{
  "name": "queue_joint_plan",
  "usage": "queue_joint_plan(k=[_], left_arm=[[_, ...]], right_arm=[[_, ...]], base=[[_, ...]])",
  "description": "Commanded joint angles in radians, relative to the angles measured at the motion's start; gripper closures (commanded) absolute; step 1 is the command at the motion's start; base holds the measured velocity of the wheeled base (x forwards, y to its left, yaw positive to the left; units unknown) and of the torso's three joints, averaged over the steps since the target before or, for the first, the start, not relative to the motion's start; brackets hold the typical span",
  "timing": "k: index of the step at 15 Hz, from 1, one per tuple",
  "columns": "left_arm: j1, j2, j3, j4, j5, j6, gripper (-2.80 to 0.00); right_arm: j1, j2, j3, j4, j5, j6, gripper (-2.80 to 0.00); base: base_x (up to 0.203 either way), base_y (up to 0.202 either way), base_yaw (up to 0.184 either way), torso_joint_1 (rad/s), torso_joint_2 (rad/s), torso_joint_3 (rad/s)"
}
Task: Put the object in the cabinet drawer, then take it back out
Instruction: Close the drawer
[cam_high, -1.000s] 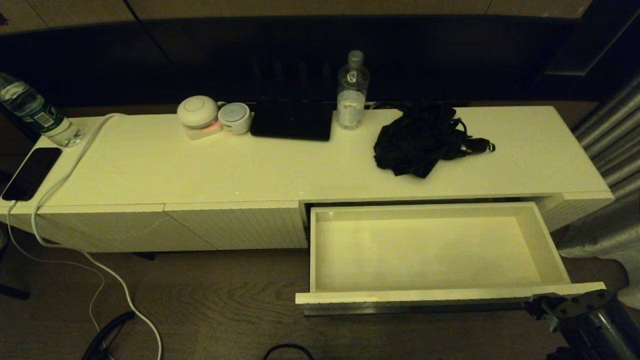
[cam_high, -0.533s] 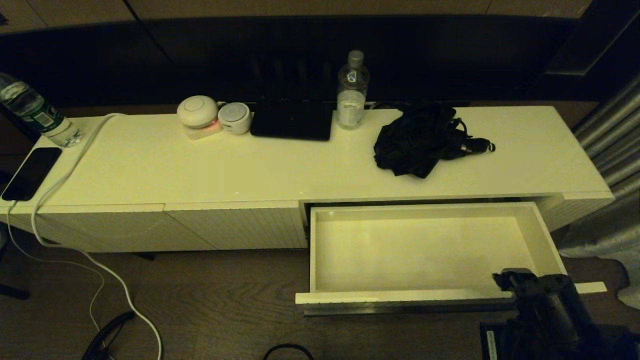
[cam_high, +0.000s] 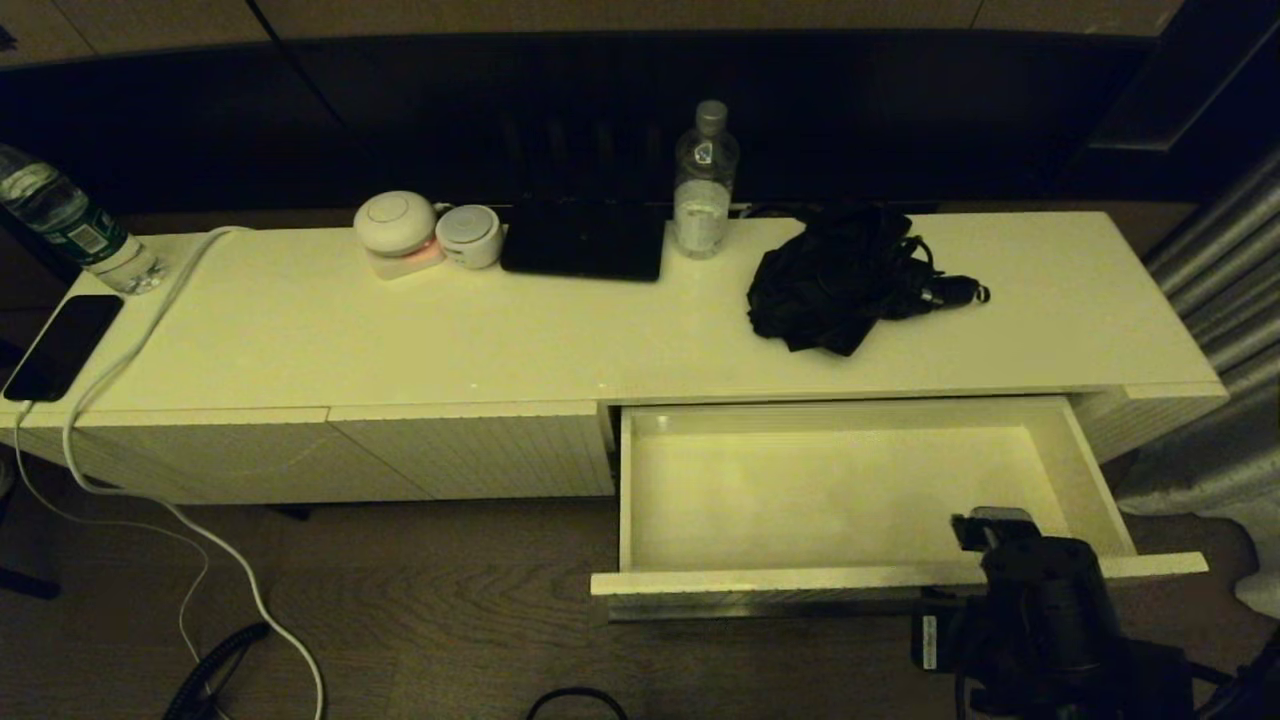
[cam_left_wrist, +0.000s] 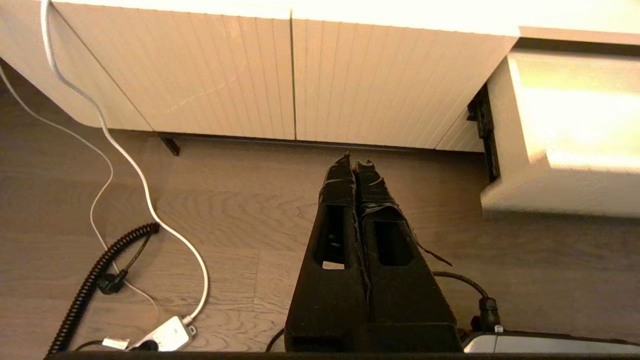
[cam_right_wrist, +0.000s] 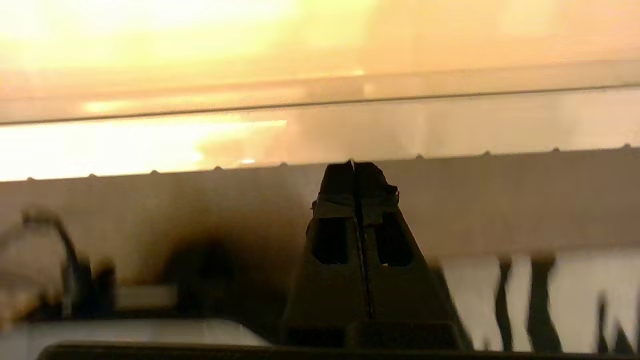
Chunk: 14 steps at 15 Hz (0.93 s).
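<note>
The black folding umbrella (cam_high: 845, 280) is lying in a loose heap on the cabinet top (cam_high: 400, 340), toward its right end, its short handle pointing to 3 o'clock and its fabric bunched toward 9 o'clock. The cabinet drawer (cam_high: 1095, 480) is standing pulled out below it, at roughly 6 o'clock from the umbrella, w/ its white interior bare. The right gripper (cam_high: 975, 527) is pushing the drawer in, against its front panel right of the middle, fingers pressed together and gripping nothing (the right wrist view is showing the two fingers (cam_right_wrist: 340, 190) meeting w/ no gap, tips level w/ the drawer's front rim). From the gripper, the umbrella is sitting well apart at about 11 o'clock, up on the cabinet top, not touching it. The left gripper (cam_left_wrist: 356, 162) is hanging parked over the wood floor in front of the ribbed panels, also fully closed and empty. On the top, a clear water bottle (cam_high: 705, 185) is standing just beside the umbrella at its 10 o'clock.
</note>
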Motion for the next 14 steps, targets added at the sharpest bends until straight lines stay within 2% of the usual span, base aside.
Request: queue_joint_plan(k=[1, 6, 14], left_arm=[[0.000, -0.002, 0.000, 0.000, 0.001, 0.000, 0.00], [0.000, -0.002, 0.000, 0.000, 0.001, 0.000, 0.00], [0.000, -0.002, 0.000, 0.000, 0.001, 0.000, 0.00]], right_arm=[[0.004, 0.062, -0.004, -0.088, -0.017, -0.040, 0.00], [0.011, 0.157, -0.017, -0.267, -0.048, -0.105, 0.00], [0.010, 0.231, -0.124, -0.324, -0.040, -0.119, 0.00]], base=[[0.000, 0.000, 0.000, 0.000, 0.00, 0.000], [0.000, 0.000, 0.000, 0.000, 0.00, 0.000], [0.000, 0.000, 0.000, 0.000, 0.00, 0.000]])
